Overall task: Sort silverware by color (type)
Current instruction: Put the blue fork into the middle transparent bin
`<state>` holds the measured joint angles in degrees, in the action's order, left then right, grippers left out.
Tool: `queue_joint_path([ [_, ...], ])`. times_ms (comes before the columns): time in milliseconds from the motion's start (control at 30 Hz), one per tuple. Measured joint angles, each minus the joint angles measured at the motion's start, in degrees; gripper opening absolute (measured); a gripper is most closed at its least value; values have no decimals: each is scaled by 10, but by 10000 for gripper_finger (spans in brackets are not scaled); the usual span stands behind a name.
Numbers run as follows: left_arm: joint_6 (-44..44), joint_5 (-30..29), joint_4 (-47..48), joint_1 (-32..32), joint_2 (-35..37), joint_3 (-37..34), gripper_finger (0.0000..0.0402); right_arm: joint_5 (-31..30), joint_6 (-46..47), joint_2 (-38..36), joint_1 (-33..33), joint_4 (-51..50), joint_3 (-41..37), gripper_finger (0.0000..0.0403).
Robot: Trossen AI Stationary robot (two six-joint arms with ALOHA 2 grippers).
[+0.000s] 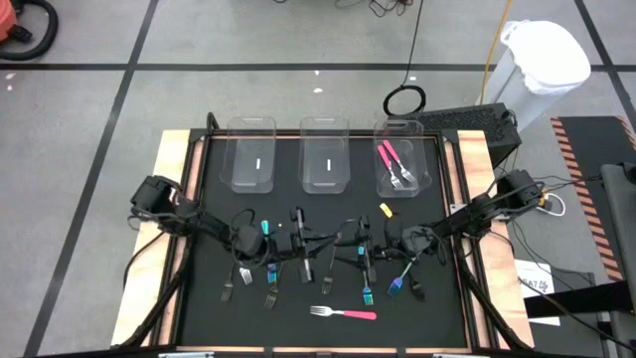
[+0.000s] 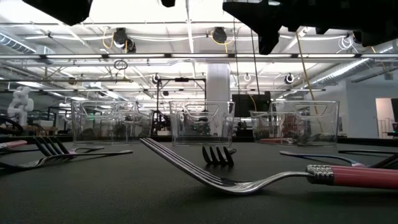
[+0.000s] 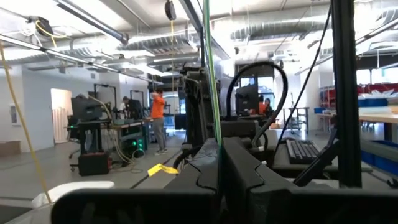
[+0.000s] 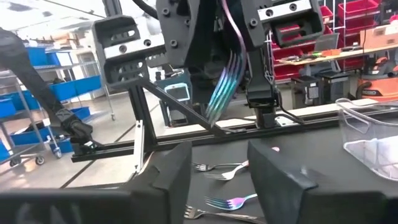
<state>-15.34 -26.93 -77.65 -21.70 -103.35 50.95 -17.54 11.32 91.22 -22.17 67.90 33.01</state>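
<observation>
Sorting looks mid-handover in the high view: the left gripper (image 1: 303, 242) and right gripper (image 1: 350, 247) meet at the table's (image 1: 199, 328) middle, loose forks (image 1: 270, 288) lie toward its near edge, and two pink ones (image 1: 395, 167) sit in the far-right bin (image 1: 429, 159). The low view shows a pink fork (image 2: 261, 180) flat by the near edge. The left wrist view shows the left fingers clamped on a thin fork (image 3: 211, 93). In the right wrist view that fork hangs tines down, beyond the parted, empty right fingers (image 4: 171, 168). Next, probably, the right must close on it before the left lets go.

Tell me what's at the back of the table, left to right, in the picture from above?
Empty left bin → empty middle bin → right bin with two pink forks inside.
</observation>
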Motion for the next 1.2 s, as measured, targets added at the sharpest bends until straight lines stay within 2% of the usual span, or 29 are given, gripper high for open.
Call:
queue_joint_path([
  [100,1,6,0,3,-18,15,6,-2,2,0,0,0,0,213],
  [267,15,50,1,7,-48,46,7,-2,4,0,2,10,0,278],
  [400,15,55,2,11,-66,62,8,23,-3,0,2,17,0,293],
  [533,15,60,0,15,-74,70,8,68,-4,0,3,25,4,285],
  [667,18,82,1,18,-82,80,8,73,-4,0,3,21,16,256],
  [767,26,94,0,20,-92,88,8,72,-7,0,3,12,22,217],
  [900,26,94,5,21,-92,88,8,71,-12,0,3,7,22,144],
  [1067,25,97,6,21,-92,88,8,68,-15,0,5,-2,22,31],
  [1133,21,104,8,21,-92,88,9,67,-8,0,5,-6,22,12],
  [1200,23,104,16,20,-92,88,9,63,4,0,6,-14,22,13],
])
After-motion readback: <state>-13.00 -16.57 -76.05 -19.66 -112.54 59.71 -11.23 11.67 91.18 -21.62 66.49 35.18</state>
